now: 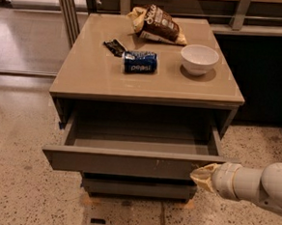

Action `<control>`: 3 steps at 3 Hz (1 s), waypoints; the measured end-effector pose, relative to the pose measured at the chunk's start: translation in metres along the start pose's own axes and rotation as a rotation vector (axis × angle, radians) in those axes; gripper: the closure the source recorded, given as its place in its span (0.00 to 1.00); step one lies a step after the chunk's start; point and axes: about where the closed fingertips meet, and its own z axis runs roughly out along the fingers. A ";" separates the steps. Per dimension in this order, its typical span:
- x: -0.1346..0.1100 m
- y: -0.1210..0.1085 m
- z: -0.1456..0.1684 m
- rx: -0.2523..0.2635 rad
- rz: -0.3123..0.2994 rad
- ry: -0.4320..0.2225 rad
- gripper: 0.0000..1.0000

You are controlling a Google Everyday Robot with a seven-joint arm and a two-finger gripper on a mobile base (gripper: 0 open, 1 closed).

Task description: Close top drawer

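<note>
The top drawer [128, 163] is pulled far out of the grey-brown cabinet. Its plain grey inside [141, 136] holds nothing I can see. Small pale scratches mark the flat front right of centre. My gripper [200, 176] reaches in from the lower right on a white arm [257, 184]. Its pale tip sits against the right end of the drawer front. Below the open drawer, a narrower grey drawer front [138, 187] is closed.
On the cabinet top [85, 76] lie a blue Pepsi can [140, 62] on its side, a white bowl [199, 59], a brown chip bag [157, 24] and a small dark packet [115, 47]. Speckled floor surrounds the cabinet. A dark counter base stands at the right.
</note>
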 end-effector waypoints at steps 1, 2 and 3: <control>-0.030 -0.032 0.021 0.057 -0.097 -0.019 1.00; -0.056 -0.060 0.025 0.149 -0.153 -0.029 1.00; -0.072 -0.084 0.027 0.237 -0.185 -0.014 1.00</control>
